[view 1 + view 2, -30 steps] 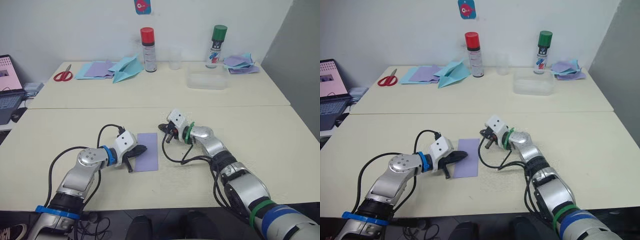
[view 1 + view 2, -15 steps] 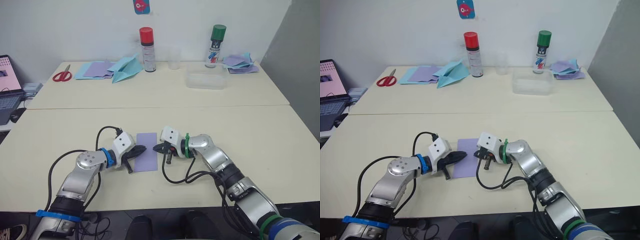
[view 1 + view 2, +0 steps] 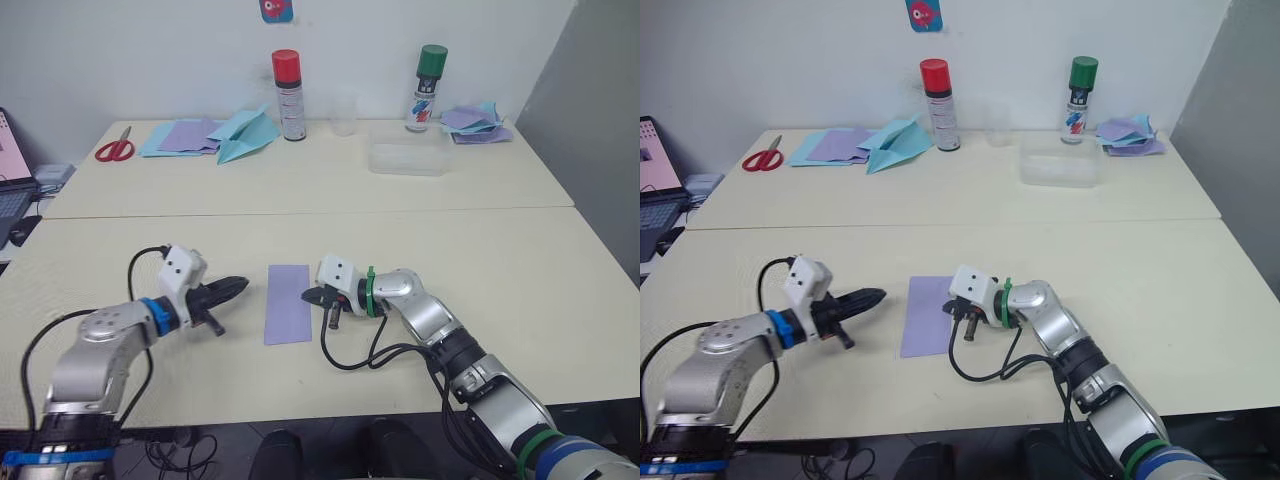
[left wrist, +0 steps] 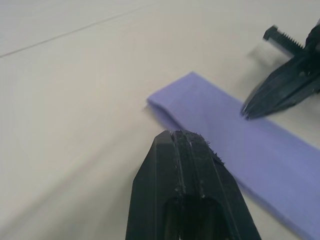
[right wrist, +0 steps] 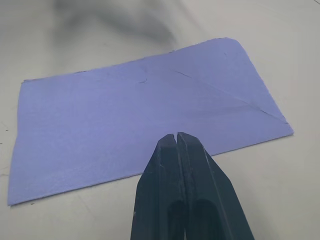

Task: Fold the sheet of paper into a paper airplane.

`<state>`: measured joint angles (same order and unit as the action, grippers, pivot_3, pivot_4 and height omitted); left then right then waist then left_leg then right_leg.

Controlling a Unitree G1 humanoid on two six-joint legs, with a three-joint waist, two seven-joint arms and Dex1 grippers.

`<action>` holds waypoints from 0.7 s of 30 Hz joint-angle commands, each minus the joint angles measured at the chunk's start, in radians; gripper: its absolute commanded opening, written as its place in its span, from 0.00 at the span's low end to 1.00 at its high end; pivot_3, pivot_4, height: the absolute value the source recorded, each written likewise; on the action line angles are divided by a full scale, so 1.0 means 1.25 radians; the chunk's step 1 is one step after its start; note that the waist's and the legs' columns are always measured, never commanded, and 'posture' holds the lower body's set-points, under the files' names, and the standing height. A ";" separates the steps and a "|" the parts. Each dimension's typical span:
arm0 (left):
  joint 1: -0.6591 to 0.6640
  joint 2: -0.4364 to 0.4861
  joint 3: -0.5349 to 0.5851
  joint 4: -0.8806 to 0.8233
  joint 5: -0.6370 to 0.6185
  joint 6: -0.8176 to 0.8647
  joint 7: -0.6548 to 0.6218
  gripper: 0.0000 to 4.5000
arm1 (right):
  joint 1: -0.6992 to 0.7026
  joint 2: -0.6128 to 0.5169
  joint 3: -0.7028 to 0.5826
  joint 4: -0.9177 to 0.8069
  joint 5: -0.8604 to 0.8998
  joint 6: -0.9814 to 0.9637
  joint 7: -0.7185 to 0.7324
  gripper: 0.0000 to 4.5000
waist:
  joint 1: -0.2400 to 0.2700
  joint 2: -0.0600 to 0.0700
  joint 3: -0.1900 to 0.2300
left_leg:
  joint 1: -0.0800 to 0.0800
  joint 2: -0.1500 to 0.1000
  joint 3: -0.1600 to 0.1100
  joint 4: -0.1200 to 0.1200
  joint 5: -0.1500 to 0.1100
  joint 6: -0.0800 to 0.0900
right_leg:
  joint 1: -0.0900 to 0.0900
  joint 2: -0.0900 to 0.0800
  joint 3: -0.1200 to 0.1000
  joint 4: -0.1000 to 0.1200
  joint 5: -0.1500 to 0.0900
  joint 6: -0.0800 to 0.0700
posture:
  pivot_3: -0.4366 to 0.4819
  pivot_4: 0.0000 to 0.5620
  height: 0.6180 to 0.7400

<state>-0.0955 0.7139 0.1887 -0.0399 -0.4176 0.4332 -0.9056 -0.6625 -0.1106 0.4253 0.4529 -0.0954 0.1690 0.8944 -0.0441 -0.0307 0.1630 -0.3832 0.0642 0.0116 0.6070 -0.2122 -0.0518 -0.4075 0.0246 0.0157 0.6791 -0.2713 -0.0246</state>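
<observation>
Left eye view: a cream table [image 3: 520, 250] runs to a white wall, red scissors [image 3: 111, 150] and a light blue paper plane [image 3: 243, 133] at its far edge. The sheet of paper [image 3: 288, 303], a flat lavender rectangle, lies between the left gripper [image 3: 238, 286], at its 9 o'clock and apart, and the right gripper [image 3: 308, 296], at its 3 o'clock edge. Left wrist view: black fingers pressed together, paper just beyond. Right wrist view: fingers pressed together over the creased paper's near edge.
</observation>
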 commanded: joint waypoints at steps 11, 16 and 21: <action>-0.052 -0.044 -0.075 0.055 0.037 -0.017 -0.008 0.00 | 0.016 -0.010 -0.011 -0.053 0.027 0.037 0.029 0.01 | 0.004 -0.004 0.005 | -0.002 0.000 0.000 0.000 0.000 0.000 | -0.001 0.000 -0.001 0.000 0.000 0.000 | 0.48 0.27 1.00; -0.093 -0.051 -0.101 0.111 0.070 -0.063 -0.013 0.00 | 0.025 -0.026 -0.010 -0.131 0.044 0.079 0.040 0.01 | 0.007 -0.004 0.005 | -0.014 0.000 0.000 0.001 0.000 0.000 | -0.012 0.000 -0.001 0.001 0.001 0.001 | 0.48 0.27 1.00; -0.109 -0.055 -0.119 0.139 0.079 -0.090 -0.040 0.00 | 0.033 -0.031 0.000 -0.161 0.041 0.105 0.038 0.01 | 0.009 -0.004 0.005 | -0.014 0.000 0.000 0.001 0.000 0.000 | -0.012 0.000 -0.001 0.000 0.000 0.002 | 0.48 0.27 1.00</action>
<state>-0.2262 0.6513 0.0495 0.1298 -0.3254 0.3351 -0.9449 -0.6247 -0.1513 0.4177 0.2936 -0.0557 0.2945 0.9367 -0.0326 -0.0360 0.1694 -0.4007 0.0635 0.0119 0.6079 -0.2122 -0.0521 -0.4219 0.0247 0.0149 0.6795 -0.2711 -0.0227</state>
